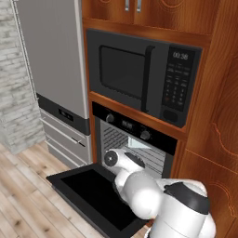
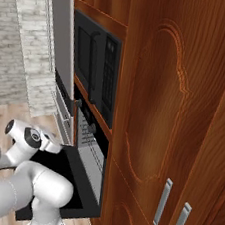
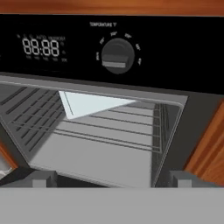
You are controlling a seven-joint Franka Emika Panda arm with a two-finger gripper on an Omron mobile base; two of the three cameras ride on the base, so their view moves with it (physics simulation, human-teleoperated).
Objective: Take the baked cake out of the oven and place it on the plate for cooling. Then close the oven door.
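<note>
The black oven (image 1: 135, 139) stands with its oven door (image 1: 88, 188) dropped down flat toward the floor. In the hand view I look straight into the oven (image 3: 100, 135) cavity: grey wire racks, the corner of a pale flat tray or board on the rack, and above them the digital display and one round knob. My gripper (image 3: 113, 181) is open just in front of the cavity mouth, its fingertips (image 3: 41, 178) wide apart with nothing between them. From the left base, my arm reaches over the lowered door to the opening. The cake and the plate are out of view.
A black microwave (image 1: 139, 76) with a keypad sits right above the oven. A grey fridge (image 1: 56, 60) stands to the left and tall wooden cabinet panels (image 2: 174, 117) to the right. Wooden floor (image 1: 23, 195) lies in front of the lowered door.
</note>
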